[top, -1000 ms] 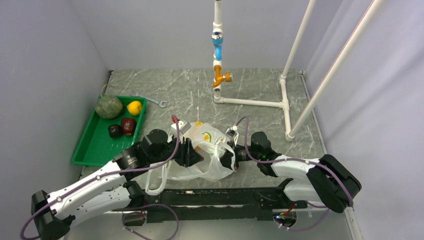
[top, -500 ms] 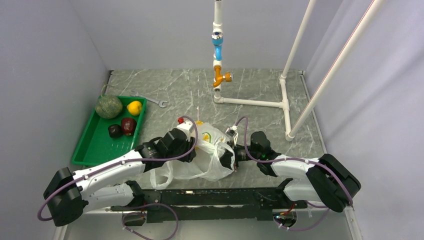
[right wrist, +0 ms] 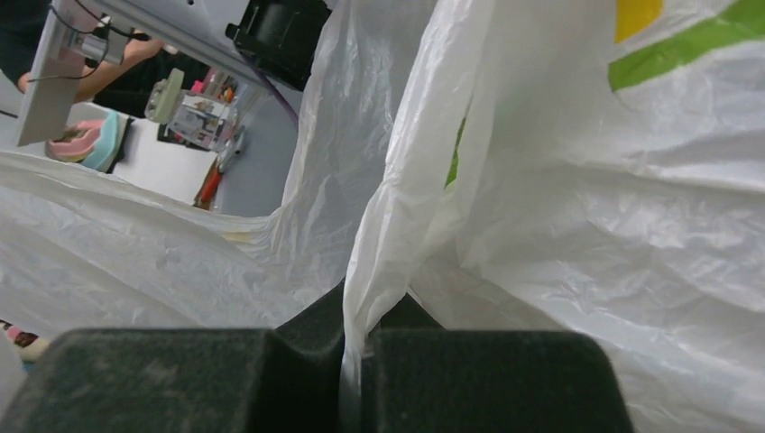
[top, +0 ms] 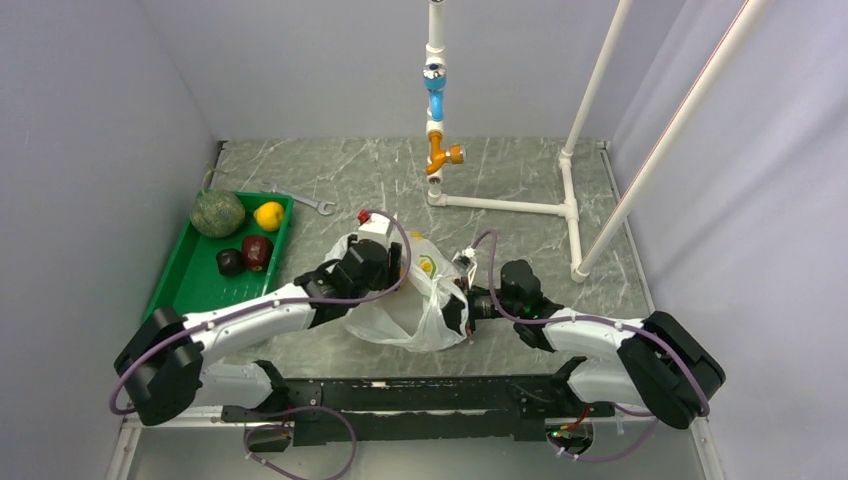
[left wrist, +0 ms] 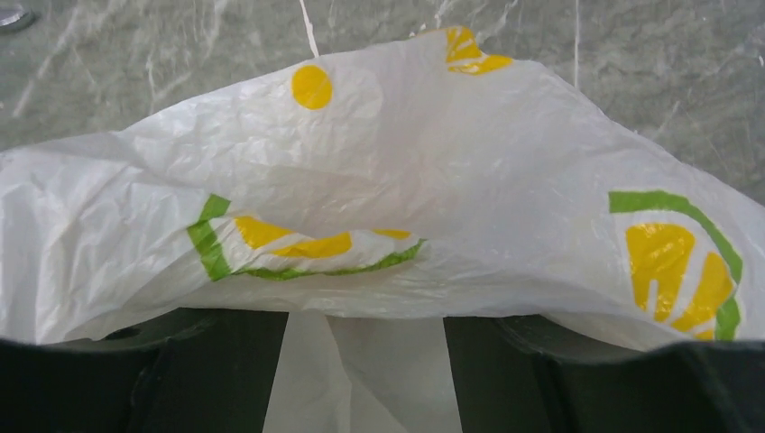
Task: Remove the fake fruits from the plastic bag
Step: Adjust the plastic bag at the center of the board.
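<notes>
The plastic bag (top: 405, 310) lies crumpled mid-table, white with yellow and green prints. My left gripper (top: 398, 264) pushes into its far left side. In the left wrist view the bag (left wrist: 433, 180) drapes over both fingers, which stand wide apart with film between them; the tips are hidden. My right gripper (top: 452, 308) is shut on a fold of the bag's edge (right wrist: 388, 225), pinched thin between the pads. A dull-green melon (top: 218, 213), a yellow lemon (top: 268, 215), a dark red apple (top: 257, 250) and a darker fruit (top: 230, 262) lie in the green tray (top: 185, 300). I see no fruit inside the bag.
A white pipe frame (top: 500, 205) with a blue and orange valve stands at the back middle and right. A metal wrench (top: 312, 203) lies behind the tray. Grey walls close in the left and right sides.
My left arm has reached forward into the bag, bunching it up and pushing it back. My right gripper has kept its hold in nearly the same place.
</notes>
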`<state>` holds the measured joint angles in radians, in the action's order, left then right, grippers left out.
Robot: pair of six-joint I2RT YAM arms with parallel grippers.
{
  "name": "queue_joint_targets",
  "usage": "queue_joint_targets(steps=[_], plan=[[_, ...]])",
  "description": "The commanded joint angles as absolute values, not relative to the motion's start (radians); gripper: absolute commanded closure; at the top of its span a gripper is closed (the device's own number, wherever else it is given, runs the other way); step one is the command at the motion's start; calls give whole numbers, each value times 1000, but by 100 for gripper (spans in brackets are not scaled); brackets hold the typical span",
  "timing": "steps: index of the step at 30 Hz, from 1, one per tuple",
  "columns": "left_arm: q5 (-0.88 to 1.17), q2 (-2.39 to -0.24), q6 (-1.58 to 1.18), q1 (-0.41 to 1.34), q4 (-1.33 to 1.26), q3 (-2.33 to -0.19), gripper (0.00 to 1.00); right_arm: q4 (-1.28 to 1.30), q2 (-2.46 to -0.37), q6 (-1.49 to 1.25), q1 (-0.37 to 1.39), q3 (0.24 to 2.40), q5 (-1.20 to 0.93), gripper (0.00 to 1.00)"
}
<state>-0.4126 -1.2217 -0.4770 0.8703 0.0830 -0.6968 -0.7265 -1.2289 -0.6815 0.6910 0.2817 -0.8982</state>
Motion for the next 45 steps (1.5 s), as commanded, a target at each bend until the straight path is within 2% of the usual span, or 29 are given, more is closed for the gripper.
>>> queue_joint_targets(steps=[1, 6, 11, 17, 19, 23, 27, 30, 35, 41, 45], plan=[[-499, -1293, -420, 859, -36, -780, 33, -695, -1177, -610, 683, 291, -836, 100], [-473, -1423, -382, 841, -65, -844, 27, -770, -1224, -640, 641, 261, -858, 100], [-406, -1548, -341, 820, -75, -930, 15, -873, -1309, -689, 631, 249, -900, 100], [-371, -1708, -312, 800, -69, -1031, 2, -874, -1324, -684, 615, 239, -916, 100], [-353, -1756, -306, 798, -73, -1065, 1, -878, -1320, -689, 603, 229, -917, 100], [-370, -1769, -343, 797, -95, -1050, 6, -845, -1296, -674, 579, 219, -913, 100], [-377, -1649, -366, 797, -104, -956, 6, -618, -1307, -535, 587, 307, -928, 100], [-387, -1517, -380, 797, -46, -890, 5, -678, -1346, -560, 623, 341, -947, 100], [-460, -1232, -422, 797, 90, -754, 4, -592, -1436, -506, 855, 542, -948, 100], [-400, -873, -446, 798, 271, -672, 8, -1122, -1502, -878, 913, 510, -1081, 100], [-192, -755, -437, 799, 287, -628, 16, -1249, -1507, -992, 863, 453, -1074, 100]])
